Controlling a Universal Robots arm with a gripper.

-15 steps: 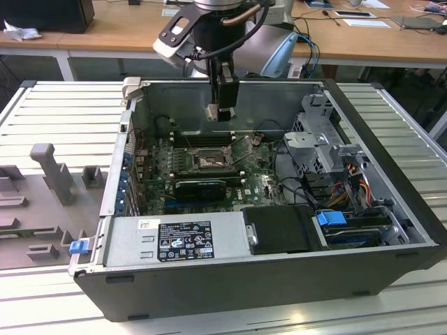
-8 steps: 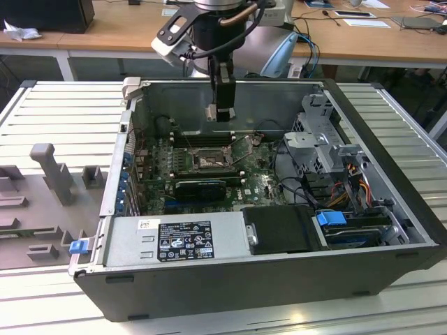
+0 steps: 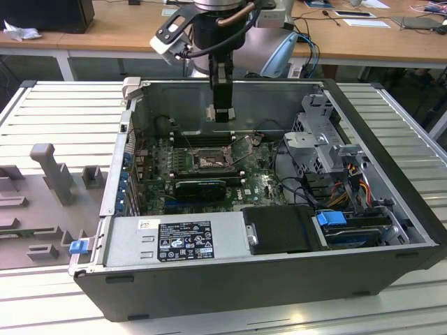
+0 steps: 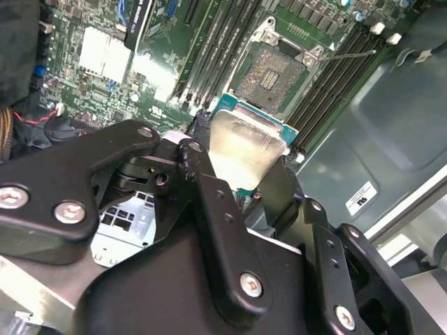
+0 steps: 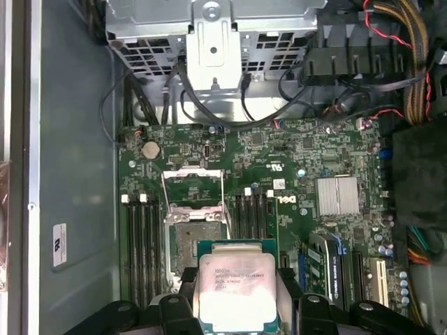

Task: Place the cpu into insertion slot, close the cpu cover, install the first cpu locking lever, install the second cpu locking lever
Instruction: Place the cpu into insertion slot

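My gripper hangs inside the open computer case, shut on the cpu, a flat square chip with a pale silver top. In both wrist views the cpu sits between the black fingers, raised above the board and just beside the insertion slot. The slot lies uncovered, its gold-brown centre showing. The cpu cover stands swung open at the slot's far edge. A thin metal lever sticks out beside the slot, unlatched.
Black memory slots flank the socket on both sides. A long black graphics card, a power supply, a metal drive cage with cables and a silver heatsink crowd the case. Grey fixtures lie at the exterior view's left.
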